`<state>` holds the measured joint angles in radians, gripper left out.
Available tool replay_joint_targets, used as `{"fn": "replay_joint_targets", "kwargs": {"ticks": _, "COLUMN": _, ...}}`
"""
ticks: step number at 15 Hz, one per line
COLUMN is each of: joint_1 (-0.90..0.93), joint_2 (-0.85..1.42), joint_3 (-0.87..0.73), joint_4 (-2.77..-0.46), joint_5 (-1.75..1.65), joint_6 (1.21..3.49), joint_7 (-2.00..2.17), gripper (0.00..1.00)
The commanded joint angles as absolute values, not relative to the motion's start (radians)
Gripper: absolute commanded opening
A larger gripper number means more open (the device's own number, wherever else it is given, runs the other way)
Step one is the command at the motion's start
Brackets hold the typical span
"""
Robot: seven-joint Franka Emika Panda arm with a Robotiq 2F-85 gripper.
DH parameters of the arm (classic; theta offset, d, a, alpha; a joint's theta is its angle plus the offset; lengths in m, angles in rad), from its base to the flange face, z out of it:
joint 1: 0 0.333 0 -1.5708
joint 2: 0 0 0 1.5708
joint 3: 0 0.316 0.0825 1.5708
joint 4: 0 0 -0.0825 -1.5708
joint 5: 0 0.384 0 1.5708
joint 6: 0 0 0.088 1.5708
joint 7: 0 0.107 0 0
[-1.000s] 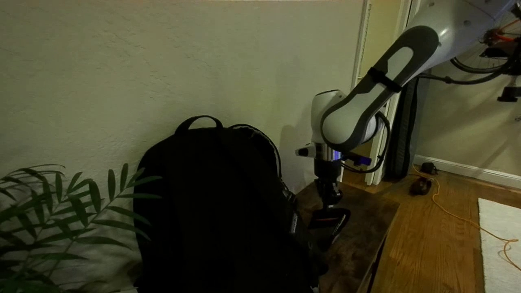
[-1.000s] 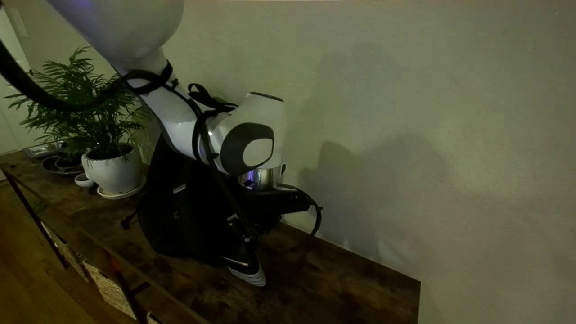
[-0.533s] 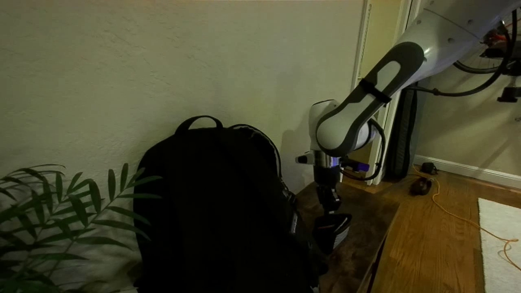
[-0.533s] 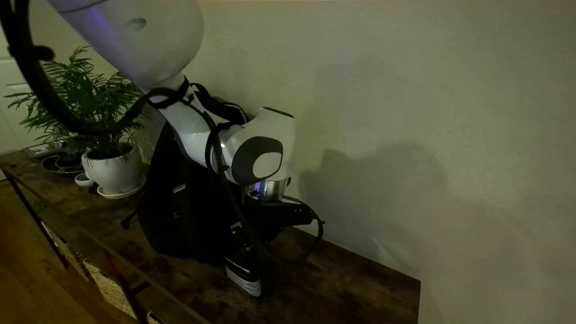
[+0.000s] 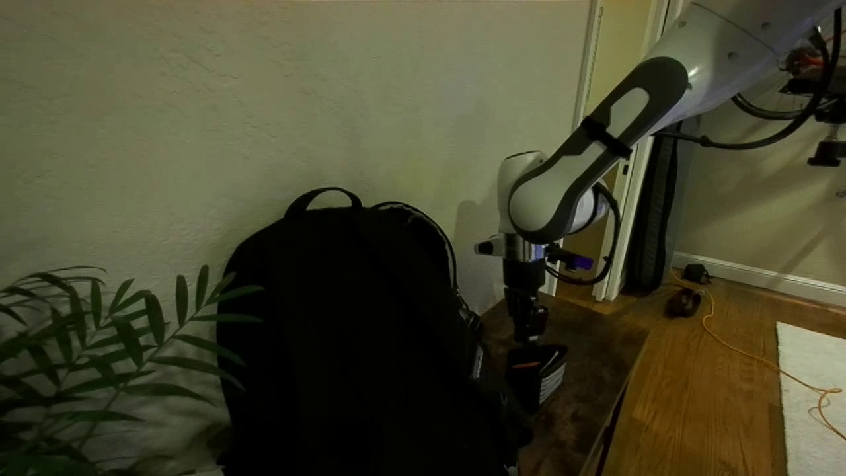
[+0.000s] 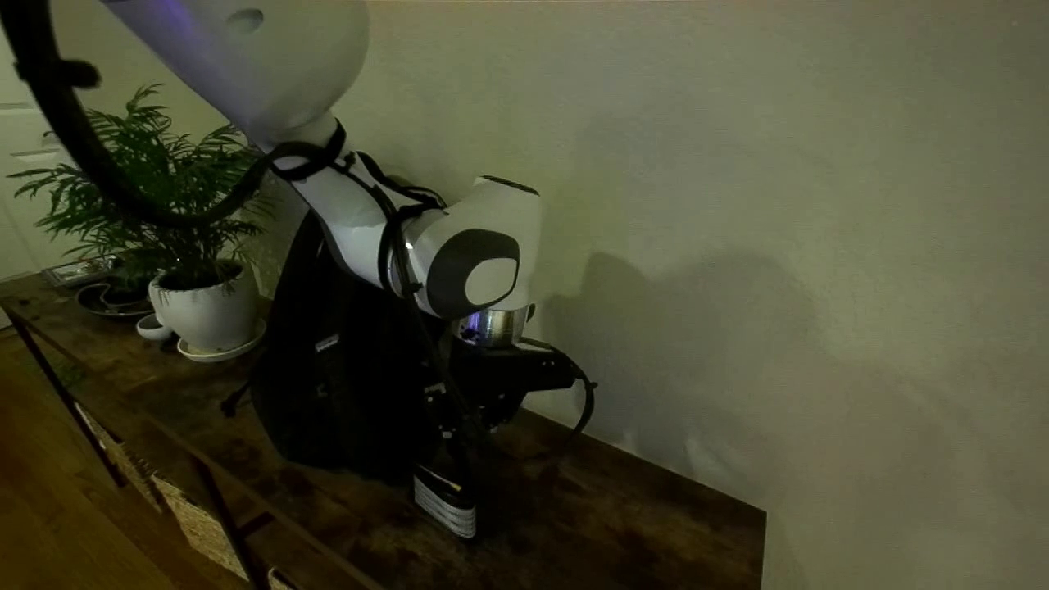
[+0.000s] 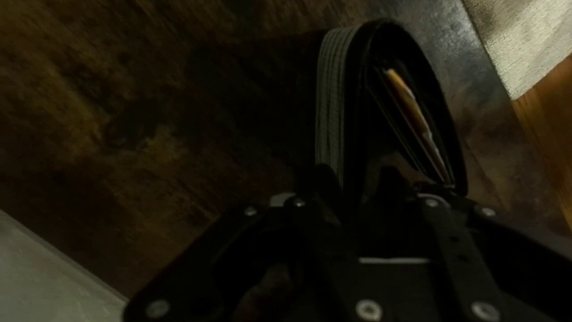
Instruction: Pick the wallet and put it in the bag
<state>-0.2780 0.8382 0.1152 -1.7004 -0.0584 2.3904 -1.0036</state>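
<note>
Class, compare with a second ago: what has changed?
The gripper dipped, then rose again; the wallet is now lower, showing more of its striped side. Whether anything was gripped or released, I cannot tell. The backpack and white plant pot stayed put.

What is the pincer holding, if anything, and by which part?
Whether the pincer has hold of the wallet or of nothing, and if so by which part and how firmly, I can't tell.
</note>
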Motion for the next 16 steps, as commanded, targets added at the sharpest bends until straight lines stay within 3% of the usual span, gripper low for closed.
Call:
{"fn": "replay_joint_targets", "kwargs": {"ticks": 1, "joint_1": -0.292, "joint_2": 0.762, "joint_3": 0.127, "joint_4": -1.769, "joint_5": -0.026, "joint_6": 2.395, "joint_7": -1.031, "gripper": 0.74}}
{"fn": "replay_joint_targets", "kwargs": {"ticks": 5, "joint_1": -0.292, "joint_2": 0.699, "joint_3": 0.132, "joint_4": -1.812, "joint_5": -0.012, "joint_6": 2.362, "joint_7": -1.037, "gripper": 1.0}}
{"fn": "replay_joint_targets", "kwargs": {"ticks": 11, "joint_1": -0.286, "joint_2": 0.632, "joint_3": 0.123, "joint_4": -1.925, "joint_5": -0.023, "joint_6": 2.396, "joint_7": -1.111, "gripper": 1.0}}
{"fn": "replay_joint_targets", "kwargs": {"ticks": 16, "joint_1": -0.261, "joint_2": 0.629, "joint_3": 0.093, "joint_4": -2.028, "joint_5": -0.07, "joint_6": 2.563, "joint_7": -1.14, "gripper": 1.0}}
